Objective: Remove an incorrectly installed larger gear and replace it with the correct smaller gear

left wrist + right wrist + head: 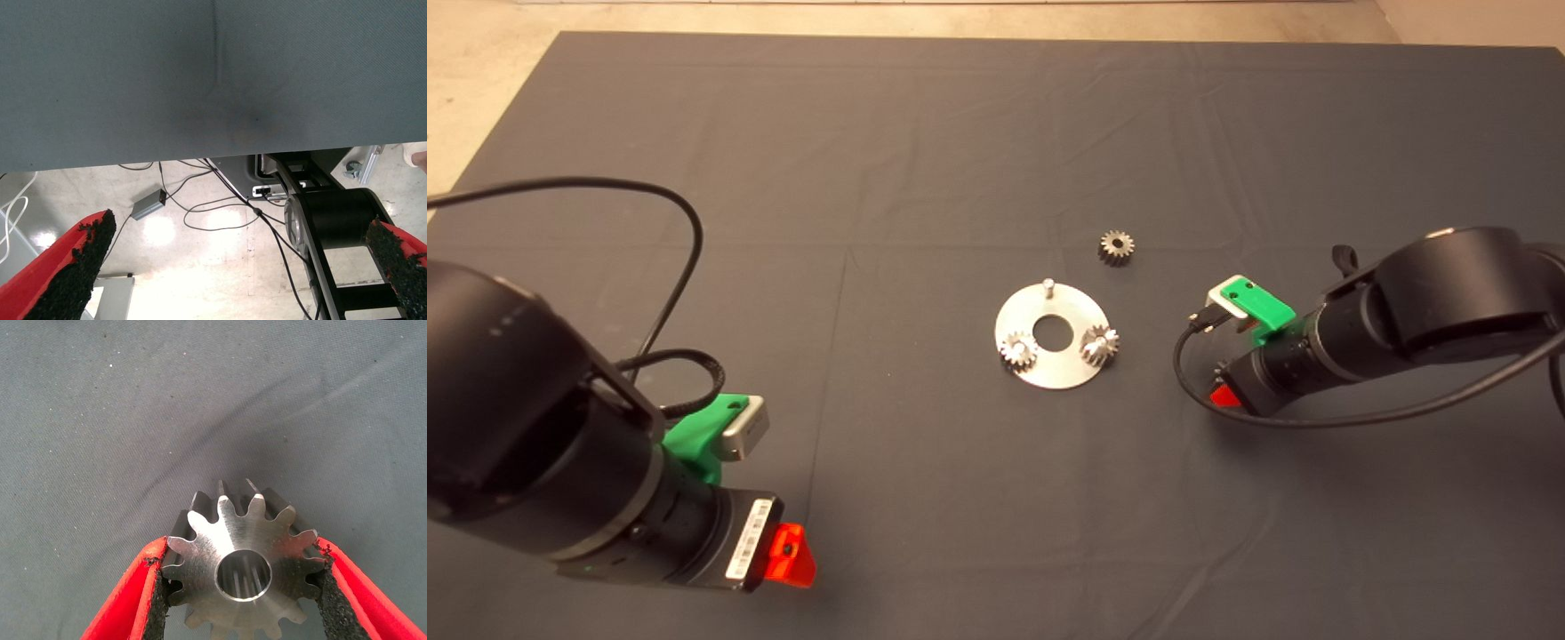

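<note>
My right gripper (241,550) is shut on the larger gear (220,540), a shiny steel gear with flared teeth and a centre hole, over the bare mat. In the head view this gripper (1224,396) is to the right of the round steel plate (1052,373), and the arm hides the gear. The smaller gear (1116,246), dark grey, lies on the mat just beyond the plate's far right. The plate carries two bright small gears (1018,351) (1100,345) and a bare pin (1048,285) at its far edge. My left gripper (790,556) is open and empty at the lower left.
The plate has a round centre hole (1055,331). The left wrist view shows the mat's edge (200,157) and, beyond it, the floor with cables (220,213) and a small grey box (148,204). A black cable (667,258) loops above the left arm.
</note>
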Robot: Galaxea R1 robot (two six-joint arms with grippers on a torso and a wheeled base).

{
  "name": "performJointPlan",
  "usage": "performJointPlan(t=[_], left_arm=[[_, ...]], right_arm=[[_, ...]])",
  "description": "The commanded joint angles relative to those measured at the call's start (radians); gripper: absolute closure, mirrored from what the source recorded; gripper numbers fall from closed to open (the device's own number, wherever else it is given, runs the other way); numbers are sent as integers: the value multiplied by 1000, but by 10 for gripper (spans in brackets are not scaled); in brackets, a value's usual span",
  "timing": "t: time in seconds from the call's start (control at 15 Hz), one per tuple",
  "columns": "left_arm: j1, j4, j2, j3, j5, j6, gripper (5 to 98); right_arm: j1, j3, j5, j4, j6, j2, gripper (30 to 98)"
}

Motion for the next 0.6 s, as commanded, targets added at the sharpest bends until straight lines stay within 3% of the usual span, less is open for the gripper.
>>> performJointPlan(t=[0.0, 0.53], left_arm=[[-7, -8, -1, 13, 2, 2, 61], [-6, -8, 0, 13, 3, 2, 61]], right_arm=[[-12, 18, -72, -80, 11, -7, 802], [-20, 20, -72, -97, 15, -7, 800]])
